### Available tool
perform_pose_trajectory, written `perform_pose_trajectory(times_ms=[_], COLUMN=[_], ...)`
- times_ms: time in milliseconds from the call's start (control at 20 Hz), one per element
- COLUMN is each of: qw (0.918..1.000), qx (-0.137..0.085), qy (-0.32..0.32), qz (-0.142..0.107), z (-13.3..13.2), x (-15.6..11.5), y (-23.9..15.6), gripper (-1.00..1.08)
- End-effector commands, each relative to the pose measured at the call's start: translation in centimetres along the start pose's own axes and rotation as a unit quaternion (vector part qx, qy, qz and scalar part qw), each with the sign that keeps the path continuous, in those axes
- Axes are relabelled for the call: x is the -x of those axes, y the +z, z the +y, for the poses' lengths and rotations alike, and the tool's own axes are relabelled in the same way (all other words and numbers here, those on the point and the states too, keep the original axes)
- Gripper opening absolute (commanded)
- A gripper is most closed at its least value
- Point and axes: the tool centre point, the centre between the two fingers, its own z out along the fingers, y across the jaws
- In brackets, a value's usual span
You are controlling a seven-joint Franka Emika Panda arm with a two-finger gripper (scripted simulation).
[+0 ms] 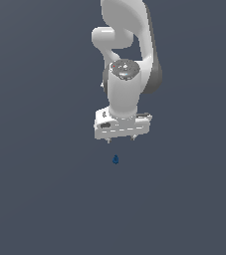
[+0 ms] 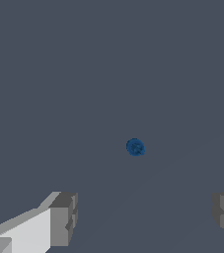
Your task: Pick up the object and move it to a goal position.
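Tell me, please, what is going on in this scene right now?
A white Panda arm's gripper hangs open above a flat grey surface. A tiny dark blue rounded lump lies on that surface, apart from the gripper. In the wrist view the lump shows ahead of the gap between the two grey fingertips, which are spread wide. Nothing is gripped; the pick-up has not yet happened.
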Motion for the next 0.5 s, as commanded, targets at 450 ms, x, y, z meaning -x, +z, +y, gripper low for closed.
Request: perform_pose_trajectory(times_ms=[450], qw=[0.9927], qx=[0.004], qy=[-0.120], qz=[-0.014], z=[1.6], x=[-1.0], y=[5.5], gripper=[1.00])
